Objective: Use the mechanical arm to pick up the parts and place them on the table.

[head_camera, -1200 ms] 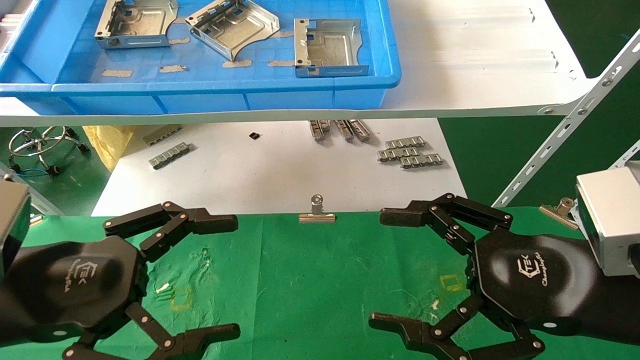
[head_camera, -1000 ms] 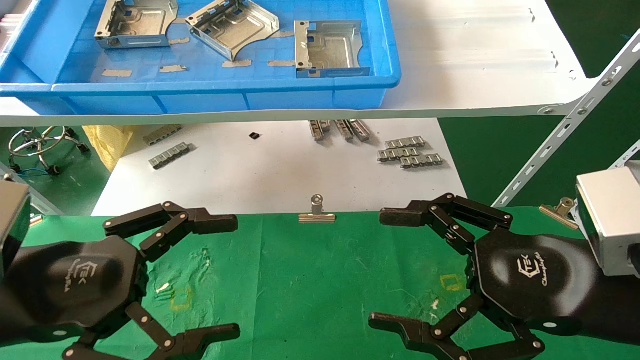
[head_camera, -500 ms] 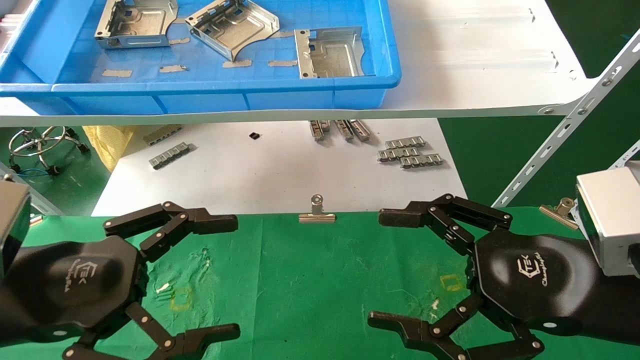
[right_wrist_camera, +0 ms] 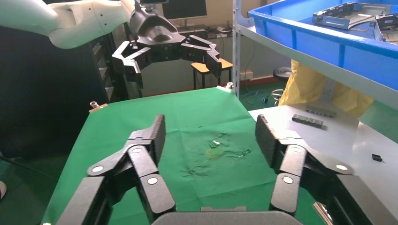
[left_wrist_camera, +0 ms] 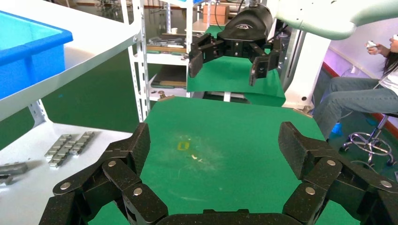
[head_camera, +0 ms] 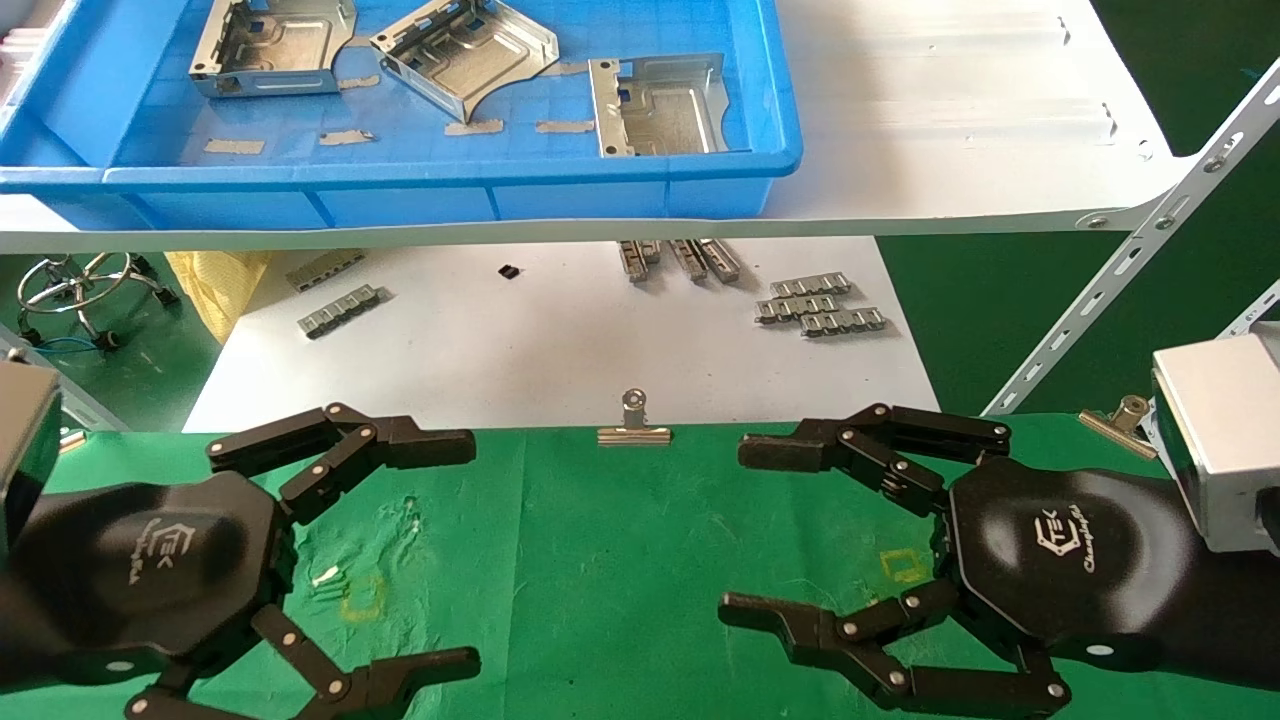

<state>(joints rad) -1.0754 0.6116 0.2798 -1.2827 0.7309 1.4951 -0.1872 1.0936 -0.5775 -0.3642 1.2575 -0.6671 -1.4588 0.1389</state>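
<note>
Three silver parts lie in the blue bin (head_camera: 400, 180) on the white shelf: one at the left (head_camera: 270, 45), one in the middle (head_camera: 462, 50), one at the right by the front rim (head_camera: 660, 105). They also show in the right wrist view (right_wrist_camera: 347, 11). My left gripper (head_camera: 470, 552) hangs open and empty over the left of the green table (head_camera: 600, 540). My right gripper (head_camera: 735, 530) hangs open and empty over its right. Each wrist view shows its own open jaws, the left (left_wrist_camera: 213, 140) and the right (right_wrist_camera: 210, 133), with bare green cloth between them.
Small ribbed grey strips (head_camera: 820, 305) lie on the lower white board, more at its right. A steel binder clip (head_camera: 633, 425) holds the cloth's far edge. A slanted white shelf brace (head_camera: 1130, 260) runs at the right. Yellow squares (head_camera: 905, 565) mark the cloth.
My right gripper's fingers have drawn somewhat closer together and reached a little to the left. The right-hand part in the bin has shifted slightly. The left gripper has not moved.
</note>
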